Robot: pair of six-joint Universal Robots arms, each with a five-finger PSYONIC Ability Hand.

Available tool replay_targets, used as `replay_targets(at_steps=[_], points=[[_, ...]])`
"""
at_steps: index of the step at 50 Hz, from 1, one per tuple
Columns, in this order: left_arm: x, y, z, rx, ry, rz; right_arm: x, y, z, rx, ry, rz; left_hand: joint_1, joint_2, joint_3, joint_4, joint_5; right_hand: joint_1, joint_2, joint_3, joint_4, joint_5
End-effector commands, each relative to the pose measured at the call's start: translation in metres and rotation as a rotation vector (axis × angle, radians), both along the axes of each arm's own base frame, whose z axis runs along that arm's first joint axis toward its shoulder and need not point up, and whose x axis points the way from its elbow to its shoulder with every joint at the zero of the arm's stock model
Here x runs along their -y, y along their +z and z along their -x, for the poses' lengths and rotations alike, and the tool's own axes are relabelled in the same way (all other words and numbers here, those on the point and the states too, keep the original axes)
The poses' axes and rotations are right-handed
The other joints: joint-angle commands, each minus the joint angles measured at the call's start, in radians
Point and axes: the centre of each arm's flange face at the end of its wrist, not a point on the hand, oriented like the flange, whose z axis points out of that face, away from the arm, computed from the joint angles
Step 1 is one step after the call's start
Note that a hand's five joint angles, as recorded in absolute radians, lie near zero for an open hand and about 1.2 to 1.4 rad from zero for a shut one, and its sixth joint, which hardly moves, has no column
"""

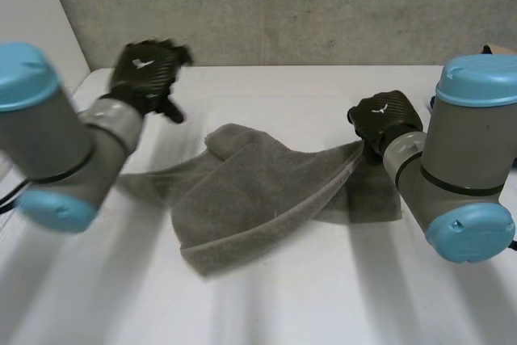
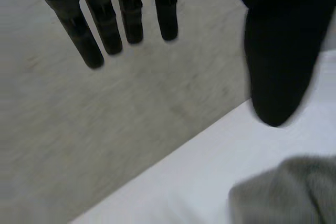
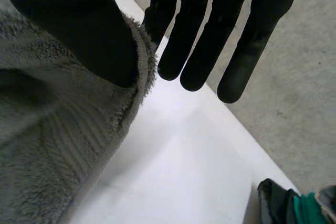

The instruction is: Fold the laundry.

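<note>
One grey fleece cloth (image 1: 250,199) lay crumpled, partly doubled over, mid white table (image 1: 323,305). L hand (image 1: 145,70) raised clear of cloth, off its far-left end, no contact; fingers (image 2: 105,24) straight, set apart from thumb, nothing held. R hand (image 1: 384,119) at cloth's right corner, corner drawn up to it. R wrist view: thumb (image 3: 89,35) lay on cloth edge, fingers (image 3: 199,51) straight just beyond it, edge nipped betw. thumb & nearest finger. Dark/teal item (image 3: 294,205) well apart from cloth, on table near rim.
</note>
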Motion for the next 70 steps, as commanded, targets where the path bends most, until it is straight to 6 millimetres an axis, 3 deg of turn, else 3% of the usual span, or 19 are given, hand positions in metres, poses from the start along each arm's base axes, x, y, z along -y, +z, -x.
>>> replay_targets(at_steps=[1, 7, 10, 12, 18, 22, 30, 46, 50, 52, 58, 62, 67, 70], points=[[-0.063, -0.025, -0.053, 0.096, 0.086, -0.249, 0.022, -0.003, 0.007, -0.03, -0.032, 0.07, 0.365, 0.386, 0.387, 0.386, 0.384, 0.271, 0.222, 0.206, 0.199, 0.232], [-0.124, -0.073, -0.061, 0.197, -0.034, -0.595, 0.022, -0.018, 0.009, -0.057, -0.031, 0.034, 0.459, 0.48, 0.481, 0.48, 0.478, 0.271, 0.222, 0.206, 0.199, 0.232], [-0.139, -0.084, -0.06, 0.193, -0.106, -0.685, 0.021, -0.022, 0.009, -0.058, -0.029, 0.022, 0.48, 0.501, 0.502, 0.501, 0.499, 0.271, 0.222, 0.206, 0.199, 0.232], [-0.143, -0.09, -0.057, 0.173, -0.163, -0.709, 0.019, -0.023, 0.01, -0.06, -0.026, 0.017, 0.366, 0.387, 0.388, 0.387, 0.385, 0.271, 0.222, 0.206, 0.199, 0.232], [-0.124, -0.102, -0.049, 0.144, -0.19, -0.639, 0.017, -0.026, 0.011, -0.063, -0.026, 0.006, 0.192, 0.214, 0.215, 0.214, 0.212, 0.271, 0.222, 0.206, 0.199, 0.232], [-0.111, -0.107, -0.045, 0.141, -0.179, -0.595, 0.012, -0.032, 0.012, -0.066, -0.023, -0.015, 0.195, 0.216, 0.218, 0.216, 0.214, 0.271, 0.222, 0.206, 0.199, 0.232], [-0.104, -0.12, -0.032, 0.175, -0.172, -0.595, 0.005, -0.041, 0.014, -0.076, -0.017, -0.047, 0.212, 0.234, 0.235, 0.234, 0.232, 0.271, 0.222, 0.206, 0.199, 0.232], [-0.082, -0.114, -0.027, 0.16, -0.106, -0.458, 0.006, -0.045, 0.016, -0.075, -0.023, -0.042, 0.209, 0.231, 0.232, 0.231, 0.229, 0.271, 0.222, 0.206, 0.199, 0.232], [-0.08, -0.127, -0.02, 0.182, -0.123, -0.469, 0.004, -0.045, 0.015, -0.076, -0.017, -0.045, 0.212, 0.234, 0.235, 0.234, 0.232, 0.271, 0.222, 0.206, 0.199, 0.232], [-0.076, -0.126, -0.017, 0.181, -0.122, -0.458, 0.003, -0.046, 0.014, -0.077, -0.015, -0.046, 0.23, 0.251, 0.253, 0.251, 0.25, 0.271, 0.222, 0.206, 0.199, 0.232], [-0.054, -0.114, -0.008, 0.144, -0.103, -0.348, 0.004, -0.045, 0.015, -0.077, -0.02, -0.045, 0.945, 0.967, 0.968, 0.967, 0.965, 0.271, 0.222, 0.206, 0.199, 0.232], [-0.042, -0.11, -0.004, 0.122, -0.097, -0.281, 0.004, -0.037, 0.017, -0.07, -0.025, -0.031, 0.996, 1.017, 1.019, 1.017, 1.016, 0.271, 0.222, 0.206, 0.199, 0.232], [-0.05, -0.094, -0.005, 0.153, -0.1, -0.288, -0.003, 0.004, 0.023, -0.054, -0.027, 0.056, 0.996, 1.017, 1.019, 1.017, 1.016, 0.271, 0.222, 0.206, 0.199, 0.232], [-0.062, -0.04, -0.014, 0.151, -0.088, -0.194, -0.015, 0.045, 0.03, -0.058, -0.024, 0.131, 0.996, 1.017, 1.019, 1.017, 1.016, 0.271, 0.222, 0.206, 0.199, 0.232]])
